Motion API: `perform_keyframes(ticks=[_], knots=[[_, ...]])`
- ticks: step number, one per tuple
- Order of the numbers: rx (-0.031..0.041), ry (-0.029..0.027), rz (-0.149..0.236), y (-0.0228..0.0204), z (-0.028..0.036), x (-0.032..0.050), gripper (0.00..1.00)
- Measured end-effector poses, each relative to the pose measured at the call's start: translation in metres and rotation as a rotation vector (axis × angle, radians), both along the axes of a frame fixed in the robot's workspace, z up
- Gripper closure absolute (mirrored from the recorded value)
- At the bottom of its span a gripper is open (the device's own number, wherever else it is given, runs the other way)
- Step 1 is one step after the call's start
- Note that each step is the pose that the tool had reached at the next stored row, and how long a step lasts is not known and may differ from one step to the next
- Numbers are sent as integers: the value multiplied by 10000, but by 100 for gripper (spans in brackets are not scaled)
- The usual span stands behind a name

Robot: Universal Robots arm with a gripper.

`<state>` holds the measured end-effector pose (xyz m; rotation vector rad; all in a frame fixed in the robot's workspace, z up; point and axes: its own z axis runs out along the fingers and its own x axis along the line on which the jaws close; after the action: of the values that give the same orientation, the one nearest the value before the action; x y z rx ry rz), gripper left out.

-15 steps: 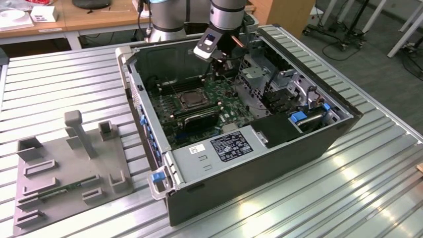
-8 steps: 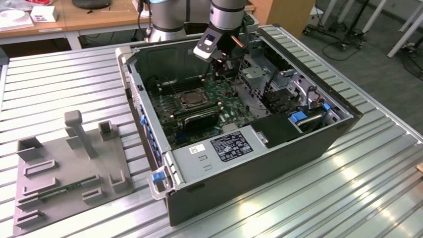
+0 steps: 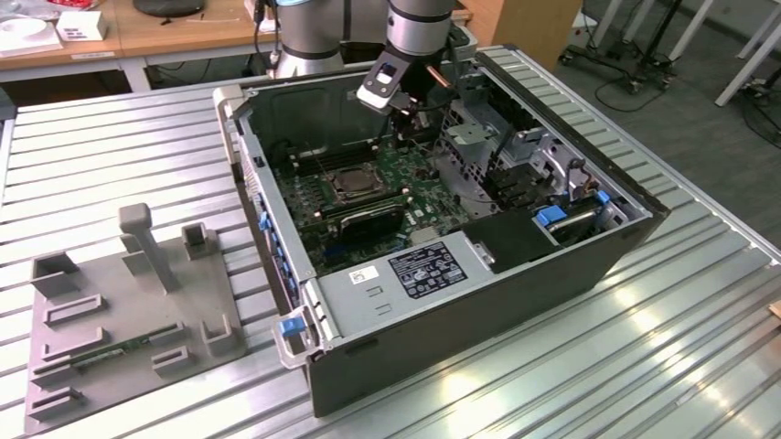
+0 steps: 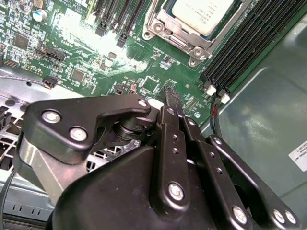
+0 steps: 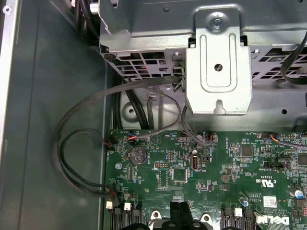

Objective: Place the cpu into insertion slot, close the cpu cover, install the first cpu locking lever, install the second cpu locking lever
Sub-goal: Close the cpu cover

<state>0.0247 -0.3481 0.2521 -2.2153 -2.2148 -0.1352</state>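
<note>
1. Exterior view: the gripper [image 3: 412,114] hangs at upper centre over the motherboard [image 3: 409,174]; the insertion slot [image 3: 354,186] lies below it, toward the exterior view's left.
2. Second wrist view: its fingers [image 4: 168,103] are pressed together, empty; the cpu [image 4: 204,14] sits seated, framed by the cpu cover [image 4: 165,26].
3. First wrist view: the fingertips [image 5: 176,213] are above the green board.

cpu [image 4: 204,14]: flat square chip, pale silvery face up, seated level in the insertion slot.
insertion slot [image 3: 331,183]: square metal-rimmed socket on the green board [image 4: 96,62], inside the open case [image 3: 488,302], flanked by long black memory slots [image 4: 240,48].
cpu cover [image 4: 180,37]: thin silver-grey frame, lying flat on the socket around the chip, whose face showed through the window.
</note>
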Motion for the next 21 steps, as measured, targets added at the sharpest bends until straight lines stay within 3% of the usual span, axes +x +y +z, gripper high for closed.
perform_keyframes(ticks=[7, 16, 21], knots=[[1, 0, -1, 0, -1, -23, 90], [-1, 0, 0, 0, -10, -312, 90], [-3, 0, 0, 0, -20, -418, 90]])
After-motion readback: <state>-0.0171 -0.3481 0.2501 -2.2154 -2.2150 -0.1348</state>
